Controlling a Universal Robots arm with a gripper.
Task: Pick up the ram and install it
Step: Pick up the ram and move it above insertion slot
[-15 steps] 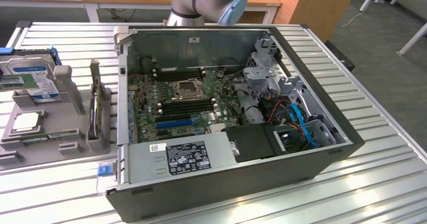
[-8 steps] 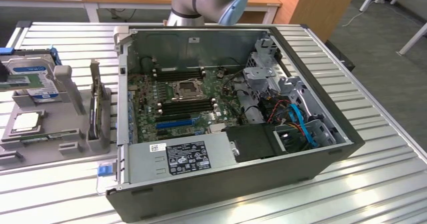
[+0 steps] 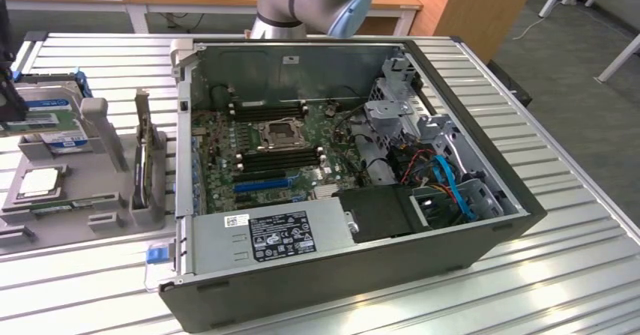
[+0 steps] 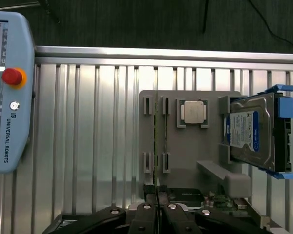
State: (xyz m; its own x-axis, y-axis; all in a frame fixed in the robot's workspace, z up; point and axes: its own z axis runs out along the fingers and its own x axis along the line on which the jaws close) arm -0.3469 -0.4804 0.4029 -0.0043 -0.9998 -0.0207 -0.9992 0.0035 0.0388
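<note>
1. Jaws [image 4: 157,209] are pressed together with a ram stick between them. They hang over one edge of the grey fixture [image 4: 185,161], which sits on the slatted surface [image 4: 88,126].
2. A second ram [image 4: 158,141] stands on its long edge in the fixture's two pairs of slotted posts, and nothing is touching it. From the wrist view it is a thin line running along the fixture.
3. A square processor [image 4: 193,112] lies in the fixture's next pocket, just beside the ram. The hard drive [image 4: 254,129] stands at the fixture's far side, beyond the processor.
4. The step in hand looks like the carry of the ram, which is already gripped and out of the fixture. The jaws must stay shut on it, just wide enough to straddle the board's thickness.
5. The seam between the jaws already looks lined up with the ram's edge. The approach should need little twist, mainly travel over to the computer.
6. The best place to grip was the stretch between the two post pairs, near mid-length. There the stick could balance and the fingers could miss the posts.
7. The board is thin and stiff, so a light, square pinch on its flat faces should hold it without stressing the chips.
8. The lift had to go straight out of the fixture. Any tilt could have bound the ram in the slots or dragged the fixture.
9. The finger on the processor side had the least room to spare.
</note>
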